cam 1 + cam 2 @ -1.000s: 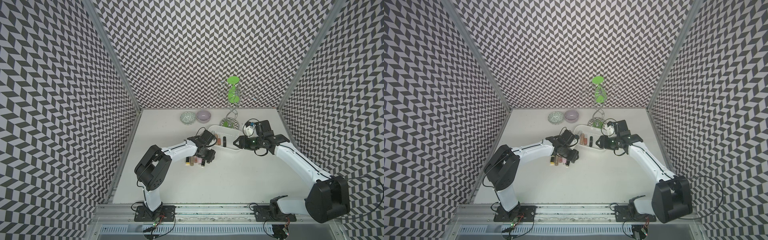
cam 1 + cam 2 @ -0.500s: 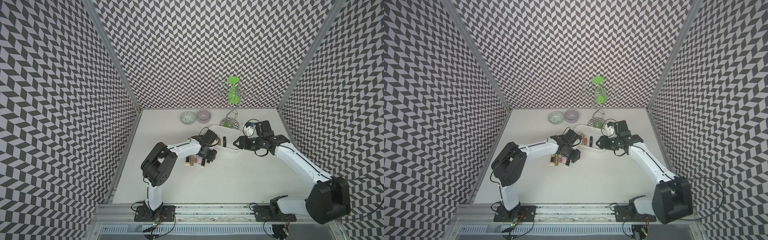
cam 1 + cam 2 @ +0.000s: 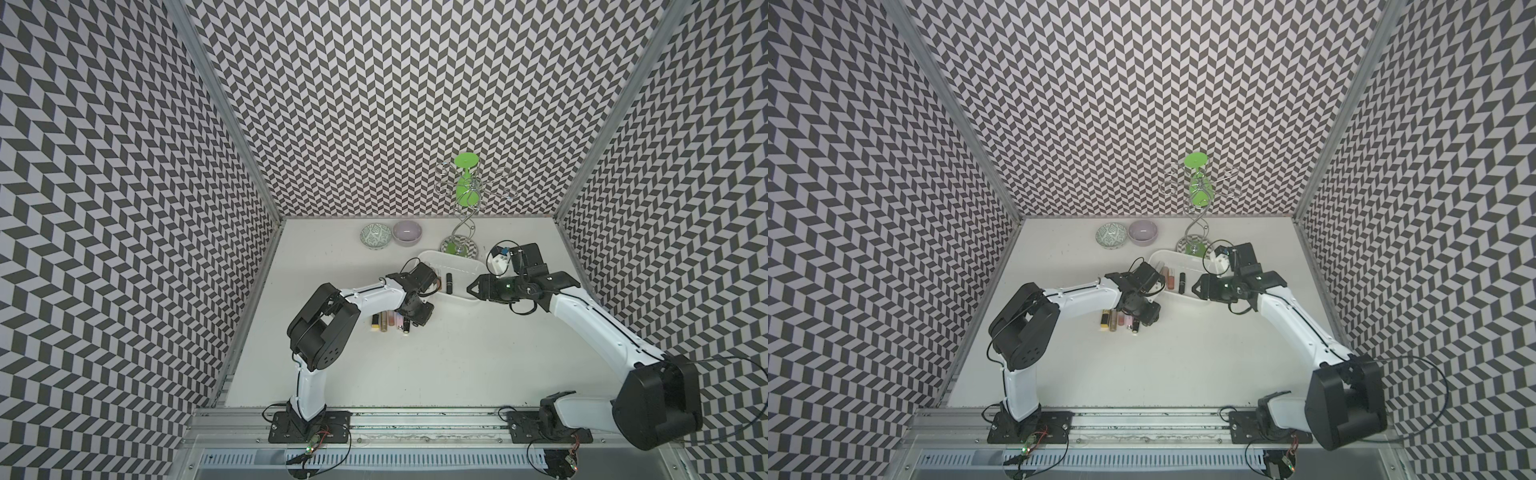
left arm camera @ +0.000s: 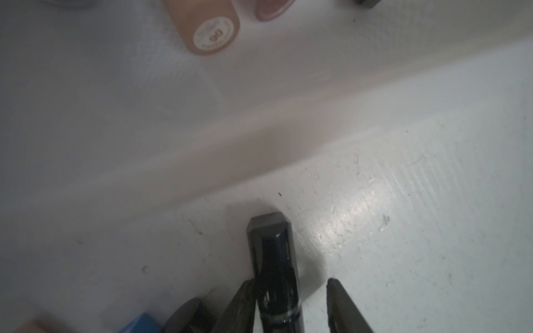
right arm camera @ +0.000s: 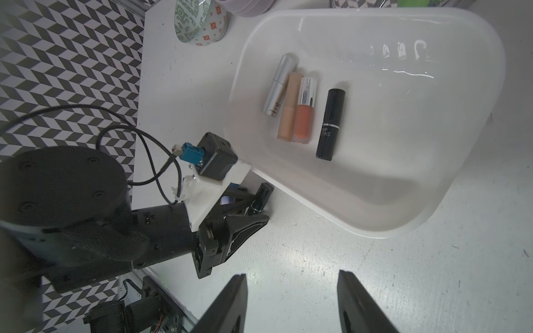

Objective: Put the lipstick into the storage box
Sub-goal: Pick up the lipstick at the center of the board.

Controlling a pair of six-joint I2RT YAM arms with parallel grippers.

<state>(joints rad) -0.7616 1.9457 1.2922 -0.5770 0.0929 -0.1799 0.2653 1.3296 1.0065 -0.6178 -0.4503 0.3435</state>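
A white tabletop [image 3: 457, 365] sits inside chevron-patterned walls [image 3: 374, 104]. Taking the table's middle as the dial's centre, the white storage box [image 3: 463, 272] lies at about one o'clock. A green-patterned bowl [image 3: 375, 236] and a lilac bowl [image 3: 407, 232] stand side by side between eleven and twelve, close to the back wall.

Four tubes lie lengthwise in the box: a silver tube [image 5: 278, 86], a beige tube [image 5: 290, 106], a coral gloss [image 5: 304, 115] (chrome cap) and, slightly apart from those three, a boxed black lipstick [image 5: 331, 124].

At the box's seven o'clock, a row of loose tubes [image 3: 1117, 322] lies on the table near it. The left gripper [image 4: 289, 284] is down at that row's end, its fingers narrow around a black lipstick [image 4: 274, 259] that lies on the table. One finger [image 4: 242, 305] touches the lipstick, and a strip of table shows between it and the other finger [image 4: 343, 308].

The right gripper [image 5: 291, 299] hovers at the box's four o'clock corner, its fingers apart with nothing between them.
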